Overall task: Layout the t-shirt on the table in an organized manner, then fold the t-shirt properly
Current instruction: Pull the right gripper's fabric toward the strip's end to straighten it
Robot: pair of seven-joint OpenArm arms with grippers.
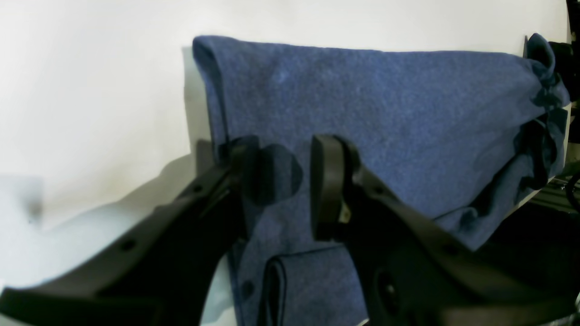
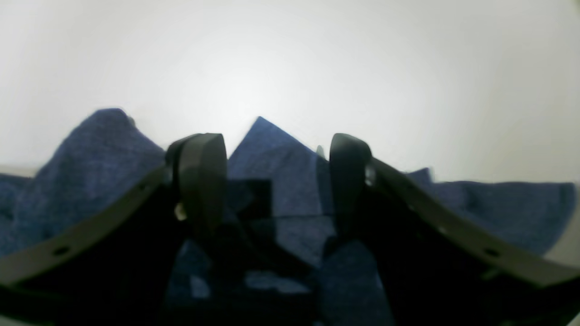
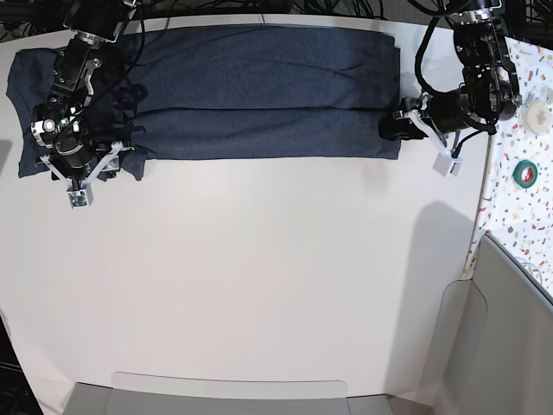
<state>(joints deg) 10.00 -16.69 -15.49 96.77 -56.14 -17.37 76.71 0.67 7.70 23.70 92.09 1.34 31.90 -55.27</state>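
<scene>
- The shirt [image 3: 259,91] is laid as a long folded band along the far edge of the surface [image 3: 276,277], with one end (sleeves and collar side, apparently) bunched under the right arm.
- The left tool [image 1: 285,181] is seen at the other short end of the shirt, its jaws set partly apart with no cloth between them; both jaws are held clear above the shirt, and the cloth is not pinched.
- The right tool [image 2: 276,181] is held over the rumpled end of the shirt with its jaws spread wide and nothing pressed between them, so it is taken as released.
- A lopsided fold may be produced: if the left end is lifted while the right end lies free, the band could be dragged askew across the surface.
- The peaks of cloth seen in the right wrist view may be left as creases if the next fold is made over them without smoothing.
- The shirt end by the left tool lies close to the surface's edge, so cloth could be pushed over that edge by a careless sweep.
- If only the top layer is caught by the left tool, the layers could be separated and the earlier fold undone.
</scene>
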